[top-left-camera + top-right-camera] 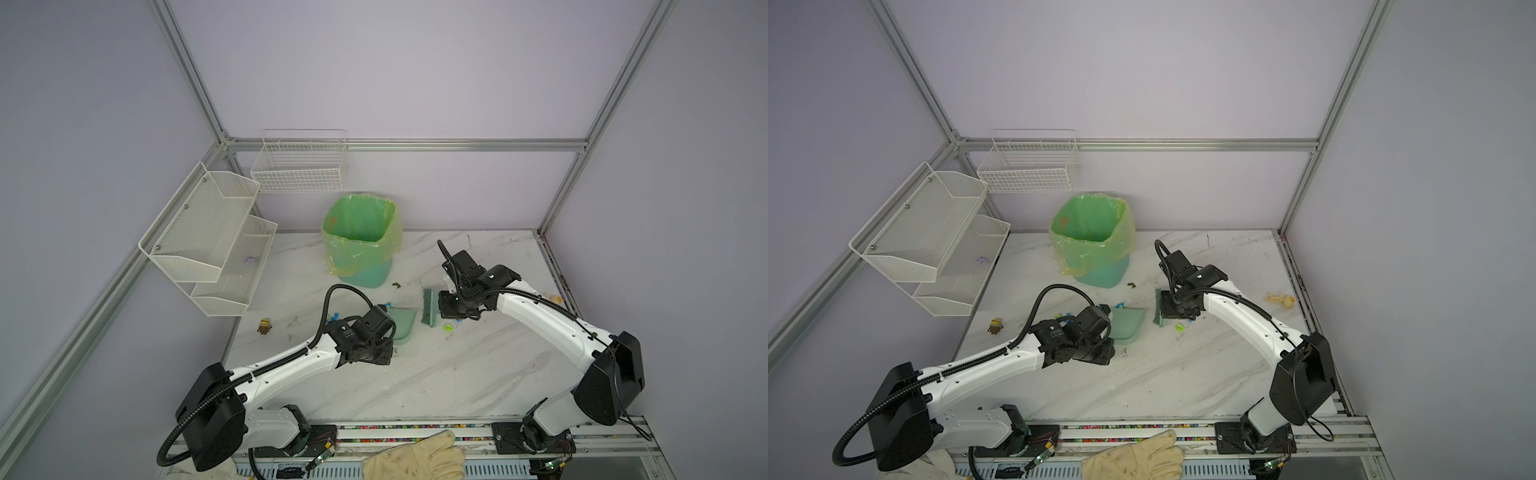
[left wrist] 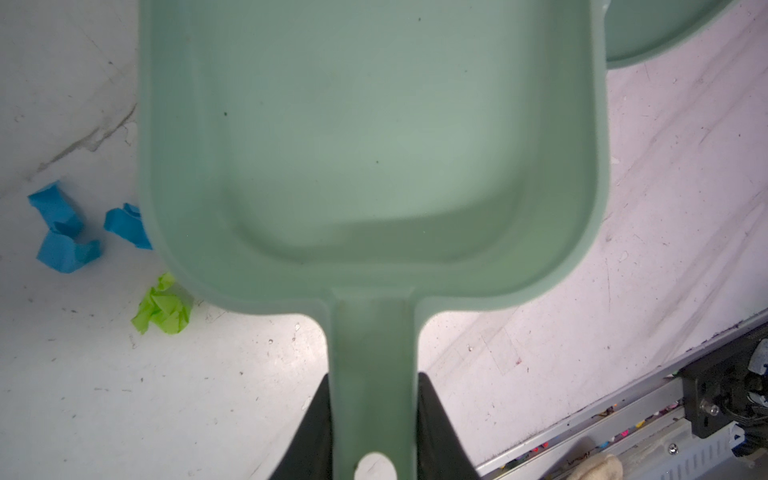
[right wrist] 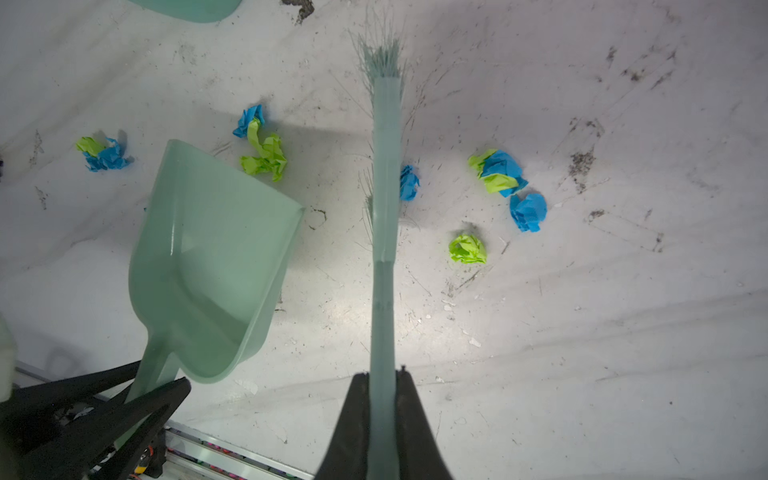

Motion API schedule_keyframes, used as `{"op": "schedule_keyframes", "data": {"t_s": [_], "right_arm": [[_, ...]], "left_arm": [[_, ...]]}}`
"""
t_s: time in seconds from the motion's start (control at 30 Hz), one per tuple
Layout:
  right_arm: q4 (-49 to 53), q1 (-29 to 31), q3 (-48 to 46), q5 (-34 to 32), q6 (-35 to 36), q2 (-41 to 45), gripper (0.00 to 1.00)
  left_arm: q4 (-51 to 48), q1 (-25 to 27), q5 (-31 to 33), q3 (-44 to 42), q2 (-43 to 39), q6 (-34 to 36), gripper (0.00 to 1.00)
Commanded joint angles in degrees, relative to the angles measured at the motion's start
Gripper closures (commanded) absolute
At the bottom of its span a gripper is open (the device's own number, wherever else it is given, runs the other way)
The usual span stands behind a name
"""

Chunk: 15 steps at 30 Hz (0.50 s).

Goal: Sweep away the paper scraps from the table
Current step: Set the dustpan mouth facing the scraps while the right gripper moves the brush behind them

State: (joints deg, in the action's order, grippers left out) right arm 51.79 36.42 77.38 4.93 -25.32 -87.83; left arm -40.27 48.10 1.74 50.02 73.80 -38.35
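Both my arms reach low over the table (image 1: pixel 457 374). The left gripper (image 2: pixel 374 378) pinches the empty dustpan (image 2: pixel 374 145) by its handle, and the right gripper (image 3: pixel 382 374) pinches the brush (image 3: pixel 385 166). The paper scraps (image 3: pixel 467 249) lie outside the dustpan.

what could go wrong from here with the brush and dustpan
1. Several paper scraps lie spread on the brush's far side from the dustpan; one stroke may scatter some past its mouth.
2. Other paper scraps sit beside the pan's outer wall, behind its mouth, so a sweep could miss them.
3. The left gripper pinches only the thin handle; a brush knock might twist the pan.
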Motion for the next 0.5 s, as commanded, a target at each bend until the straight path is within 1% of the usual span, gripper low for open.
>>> {"op": "schedule_keyframes", "data": {"t_s": [0.0,0.1,0.23,0.3,0.4,0.47], "right_arm": [[3.1,-0.1,0.4,-5.1,0.5,0.4,1.00],[4.1,-1.0,0.1,-5.9,0.6,1.9,1.00],[4.9,-1.2,3.2,-2.6,-0.4,4.9,1.00],[6.9,-1.3,5.4,-4.4,-0.4,5.6,1.00],[10.3,-2.1,7.4,-8.7,0.9,5.4,1.00],[11.2,-2.7,7.7,-9.2,2.0,5.3,1.00]], "left_arm": [[1.4,0.9,-0.1,3.1,-0.9,0.1,1.00],[1.5,1.9,0.3,4.1,0.0,-0.1,1.00],[1.4,3.4,0.5,5.9,2.0,0.3,1.00],[1.4,4.1,0.6,6.8,3.1,0.5,1.00],[1.4,5.3,0.9,8.1,4.9,0.8,1.00],[1.4,6.1,1.0,9.0,6.3,0.9,1.00]]}}
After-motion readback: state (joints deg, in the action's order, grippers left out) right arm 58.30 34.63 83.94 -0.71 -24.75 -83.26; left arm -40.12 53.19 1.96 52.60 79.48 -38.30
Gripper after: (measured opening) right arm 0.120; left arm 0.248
